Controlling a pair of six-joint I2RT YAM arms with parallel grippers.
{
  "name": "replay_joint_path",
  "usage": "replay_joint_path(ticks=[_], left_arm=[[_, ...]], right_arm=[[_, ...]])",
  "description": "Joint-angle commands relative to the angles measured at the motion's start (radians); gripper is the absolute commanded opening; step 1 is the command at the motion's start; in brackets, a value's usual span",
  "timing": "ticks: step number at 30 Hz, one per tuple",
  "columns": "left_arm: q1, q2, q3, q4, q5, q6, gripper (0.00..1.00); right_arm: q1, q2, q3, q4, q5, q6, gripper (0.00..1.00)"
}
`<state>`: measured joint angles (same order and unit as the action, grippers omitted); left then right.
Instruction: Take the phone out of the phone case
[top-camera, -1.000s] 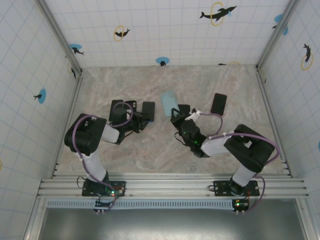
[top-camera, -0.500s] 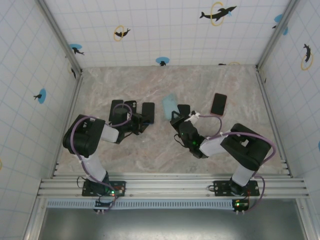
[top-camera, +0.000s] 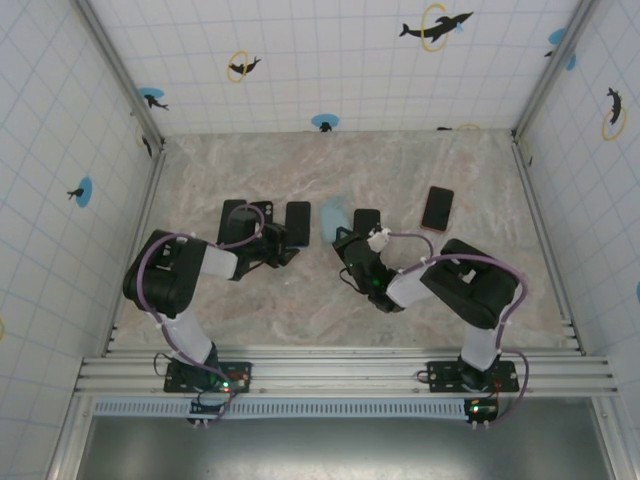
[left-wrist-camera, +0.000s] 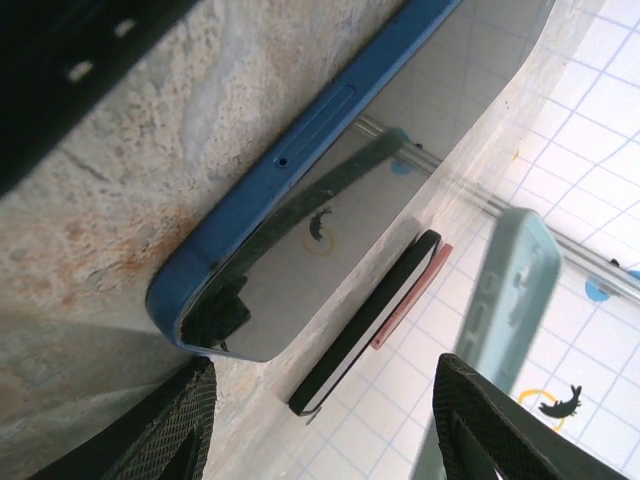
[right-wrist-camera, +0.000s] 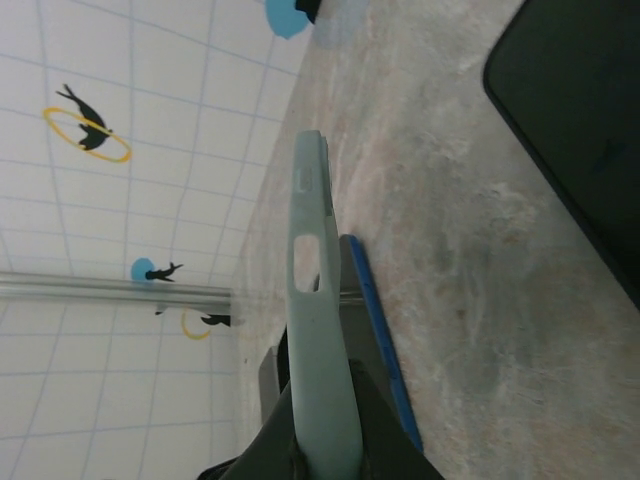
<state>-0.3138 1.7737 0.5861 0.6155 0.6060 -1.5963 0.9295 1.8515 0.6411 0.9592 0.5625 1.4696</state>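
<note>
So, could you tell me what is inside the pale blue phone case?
The pale blue case looks empty; the blue phone lies beside it on the table. The case's inner face is edge-on, so hidden.

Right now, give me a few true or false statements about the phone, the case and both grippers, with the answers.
1. The right gripper grips the pale blue case. True.
2. The blue phone sits inside that case. False: it lies bare on the table, apart from the case.
3. The left gripper is clamped on the blue phone. False: its jaws stand open, with the phone lying beyond them.
4. The blue phone lies screen up. True.
</note>
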Motion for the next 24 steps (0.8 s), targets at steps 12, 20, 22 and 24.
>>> replay_joint_path(ticks=[12,20,22,24], left_arm=[[0.03,-0.206,0.109,-0.423,-0.075,0.297,0.67],[0.045,-0.258,0.156,-0.538,-0.068,0.399,0.67],[0.046,-0.262,0.163,-0.549,-0.055,0.413,0.67],[0.046,-0.261,0.172,-0.564,-0.039,0.428,0.68]], right_arm=[[-0.011,0.174,0.152,0.017,0.02,0.194,0.0],[0.003,0.2,0.194,-0.048,0.02,0.223,0.07],[0.003,0.197,0.191,-0.055,0.019,0.22,0.1],[0.004,0.193,0.183,-0.049,0.012,0.209,0.18]])
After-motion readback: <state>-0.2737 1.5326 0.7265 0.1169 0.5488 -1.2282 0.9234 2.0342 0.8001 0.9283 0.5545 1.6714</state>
